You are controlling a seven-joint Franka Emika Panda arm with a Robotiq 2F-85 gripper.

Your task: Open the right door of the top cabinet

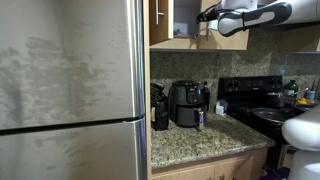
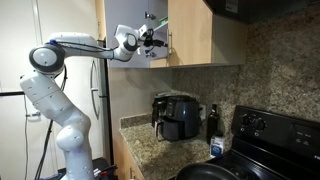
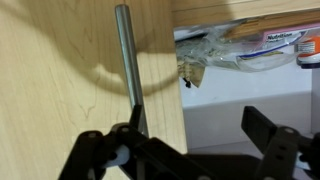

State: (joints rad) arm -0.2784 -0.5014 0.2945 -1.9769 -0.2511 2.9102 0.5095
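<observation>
I'm looking at the right door [image 3: 60,80] up close through the wrist view. Its light tan panel is filling the left of the picture, and its slim silver bar handle [image 3: 126,70] is running upright near the panel's edge. I'm holding the claw [image 3: 180,130] wide open around the lower end of that handle. The handle is sitting between the two dark fingers [image 3: 100,150], much closer to one than to the other, and I can't tell whether it is touching either.

Past the door's edge the inside of the top cabinet [image 2: 195,35] is showing, with a clear bag [image 3: 215,55] and a printed package [image 3: 270,40] lying in it.

In an exterior view the arm [image 2: 85,45] is reaching out level with the cabinet, high above the bench [image 2: 140,132]. On that granite bench a black air fryer [image 2: 178,115] is standing against the wall, with a dark bottle [image 2: 213,120] just beside it. A black stove [image 2: 275,135] is sitting next to them. In an exterior view a steel fridge [image 1: 70,80] is filling the near side.
</observation>
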